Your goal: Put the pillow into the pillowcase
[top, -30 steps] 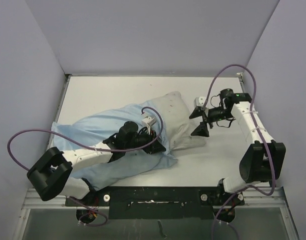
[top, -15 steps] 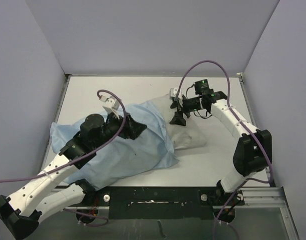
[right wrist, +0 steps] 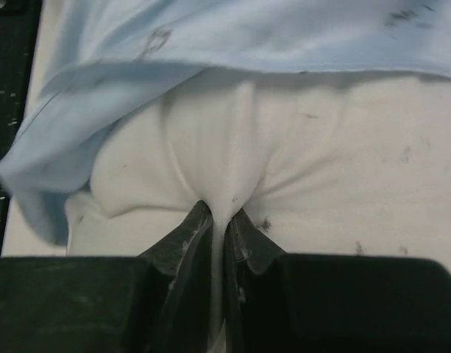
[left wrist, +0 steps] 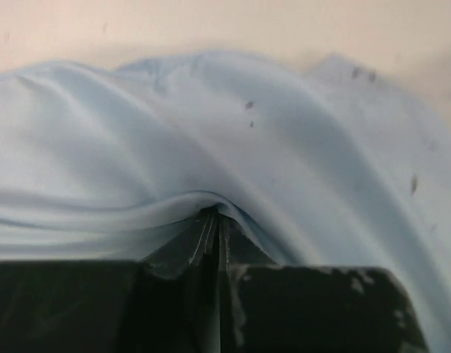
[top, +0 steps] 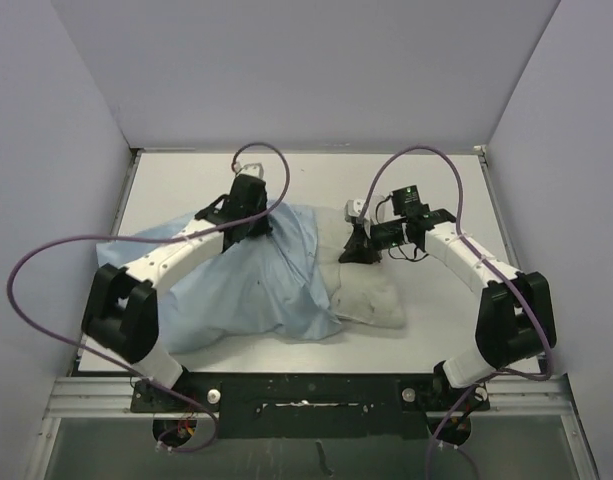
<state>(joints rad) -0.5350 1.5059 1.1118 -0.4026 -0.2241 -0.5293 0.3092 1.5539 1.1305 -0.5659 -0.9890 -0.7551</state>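
Swung farther back, left hand [top: 248, 214] pinches pillowcase [top: 236, 290], right hand [top: 361, 246] pinches half-covered pillow [top: 374, 296].

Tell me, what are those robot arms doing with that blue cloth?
They are putting a pillow into a pillowcase. The left pincer pinches a fold of the blue pillowcase, and the right pincer pinches the white pillow's bare end. The case covers part of the pillow; the rest sticks out.

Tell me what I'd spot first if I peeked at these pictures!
A big light-blue pillowcase sprawls over the left-middle of the table, with an off-white pillow poking out from under its right side. The left jaws pinch a fold of the pillowcase at its far edge; the right jaws pinch a pucker of the pillow.
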